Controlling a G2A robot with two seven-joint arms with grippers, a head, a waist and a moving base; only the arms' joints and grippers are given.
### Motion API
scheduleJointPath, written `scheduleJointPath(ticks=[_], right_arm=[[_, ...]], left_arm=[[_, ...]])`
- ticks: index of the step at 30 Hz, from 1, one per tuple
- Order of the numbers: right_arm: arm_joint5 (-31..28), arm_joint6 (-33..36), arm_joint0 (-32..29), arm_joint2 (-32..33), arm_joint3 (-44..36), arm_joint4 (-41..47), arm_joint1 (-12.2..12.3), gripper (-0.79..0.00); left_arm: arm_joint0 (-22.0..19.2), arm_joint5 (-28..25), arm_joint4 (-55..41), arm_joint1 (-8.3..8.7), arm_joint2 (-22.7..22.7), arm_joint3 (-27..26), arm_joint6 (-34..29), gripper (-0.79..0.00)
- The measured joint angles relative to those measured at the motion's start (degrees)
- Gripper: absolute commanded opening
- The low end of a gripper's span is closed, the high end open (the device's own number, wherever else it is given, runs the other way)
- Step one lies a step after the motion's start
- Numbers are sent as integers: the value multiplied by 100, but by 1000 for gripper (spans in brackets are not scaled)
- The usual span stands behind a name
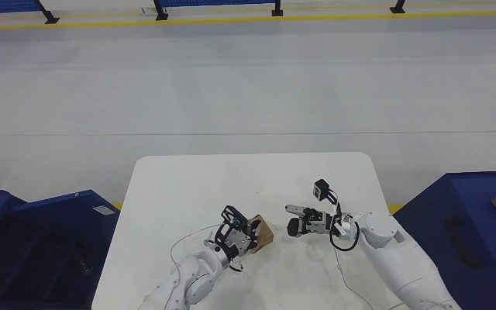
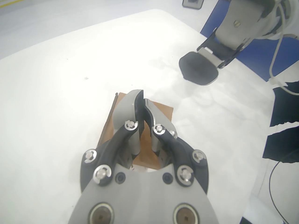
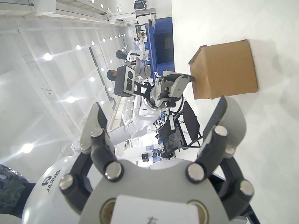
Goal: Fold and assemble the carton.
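- Top view: the carton (image 1: pixel 263 231), a small brown cardboard box, sits on the white table (image 1: pixel 194 194) near the robot's edge, about midway across.
- Top view: the left gripper (image 1: pixel 246 226) is at the carton's left side. The right gripper (image 1: pixel 293 218) stands just beside the carton's right side, apart from it, with its fingers spread.
- Top view: a pale label (image 1: pixel 101 209) lies on the blue bin (image 1: pixel 54 232) left of the table. Its print is too small to read.
- Left wrist view: the left gripper (image 2: pixel 143 100) is clenched on the carton (image 2: pixel 166 114). The dark pads meet at the tips, and brown board runs up between the fingers. The visible board is matte and unprinted.
- Left wrist view: one dark, rounded pad (image 2: pixel 198 71) of the right gripper stands beyond the carton, clear of it.
- Right wrist view: the right gripper (image 3: pixel 160 101) is released, its ridged fingers wide apart. The carton (image 3: pixel 224 68) lies ahead of the jaws and outside them, resting on the table (image 3: pixel 268 24).
- Right wrist view: the carton shows flat faces, sharp creases and a flap angled outward at one end. The left gripper (image 3: pixel 190 78) meets the carton at that end.
- Right wrist view: black lettering (image 3: pixel 52 183) marks the robot body's white housing.
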Motion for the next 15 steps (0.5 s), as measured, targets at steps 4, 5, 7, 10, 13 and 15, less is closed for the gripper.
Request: scheduleJointPath(ticks=[4,5,7,10,13,15], right_arm=[[0,0,0,0,0,0,0,0],[0,0,0,0,0,0,0,0],[0,0,0,0,0,0,0,0],[0,0,0,0,0,0,0,0],[0,0,0,0,0,0,0,0],[0,0,0,0,0,0,0,0]], left_arm=[[63,-21,-15,18,-47,-86,-176,-785],[51,-15,23,16,-25,-57,-242,-785],[30,30,87,5,22,6,-284,-785],[-3,93,102,-17,81,69,-265,-785],[54,26,10,-19,69,-69,-102,-785],[122,-36,9,-1,20,-187,-50,-785]])
